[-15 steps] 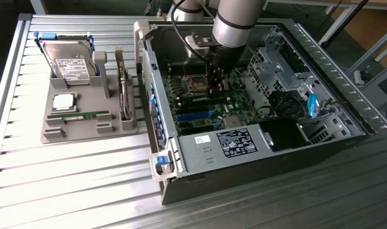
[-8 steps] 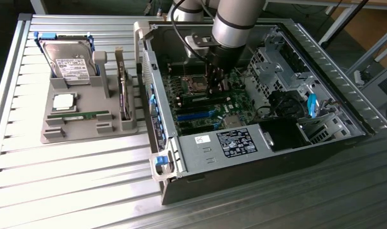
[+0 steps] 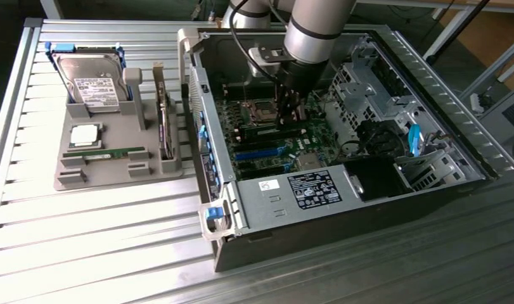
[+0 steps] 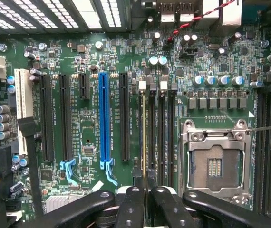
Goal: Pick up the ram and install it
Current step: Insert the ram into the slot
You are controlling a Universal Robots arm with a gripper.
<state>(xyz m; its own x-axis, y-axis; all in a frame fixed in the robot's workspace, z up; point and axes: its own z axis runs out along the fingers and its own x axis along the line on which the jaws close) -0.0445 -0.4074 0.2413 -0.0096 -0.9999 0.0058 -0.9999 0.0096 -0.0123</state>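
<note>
While clamped shut on the long, thin green circuit-board ram stick (image 4: 143,133), hold the black two-fingered pincer (image 4: 144,192) square to the board and press straight down, never at a slant. Gripped edge-on between the closed fingers, so seen in the wrist view as little more than a narrow gold-green line running away from the fingertips. Lined up, by the look of it, along the outermost of the four long black memory slots (image 4: 161,137), on the side nearer the bright blue expansion slot (image 4: 105,118); hard to say whether fully seated or merely resting in the groove.

Judged best done with even pressure along the whole length, watching the small white latch (image 4: 142,85) at the far end of the slot: probably seated only once snapped upright against the stick's notch. Worth minding the square silver processor socket (image 4: 215,161) just beyond the slots, bare and easy to scrape.

Farther off, in the exterior view, reaching down into the open grey metal computer case (image 3: 265,209), well apart from the grey plastic parts tray (image 3: 71,180) toward that view's left. Lying there: a second, look-alike green stick (image 3: 104,154), untouched, near a square silver processor chip (image 3: 85,134).
</note>
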